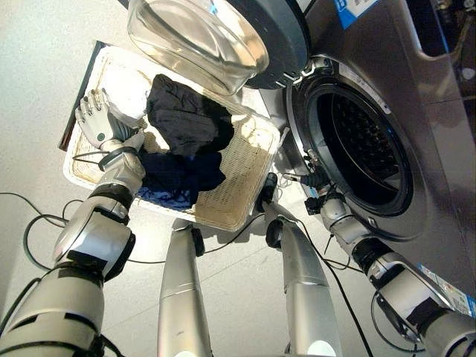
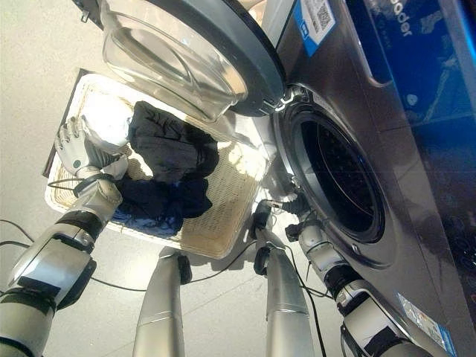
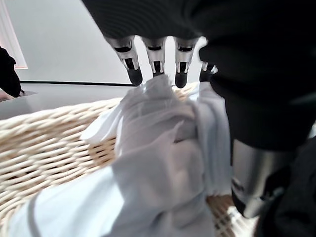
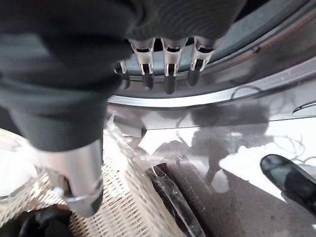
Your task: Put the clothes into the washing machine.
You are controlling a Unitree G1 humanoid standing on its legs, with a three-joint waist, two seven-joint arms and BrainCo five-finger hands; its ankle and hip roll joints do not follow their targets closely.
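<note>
On pale floor (image 1: 30,89), wicker basket (image 1: 245,186) beside washing machine (image 1: 387,82), left hand (image 1: 97,119) fingers straight, right hand (image 4: 168,74) relaxed.

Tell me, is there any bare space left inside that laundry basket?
Yes: bare wicker shows at the basket end nearest the washing machine. The far end is crowded: the left robot hand on white cloth, beside black clothes and dark blue ones.

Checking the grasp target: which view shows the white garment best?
The left wrist view: the white garment is bunched against the wicker basket, the left hand fingertips at its top. In both eye views it is a bright patch beside the hand. In the right wrist view I can't see it.
</note>
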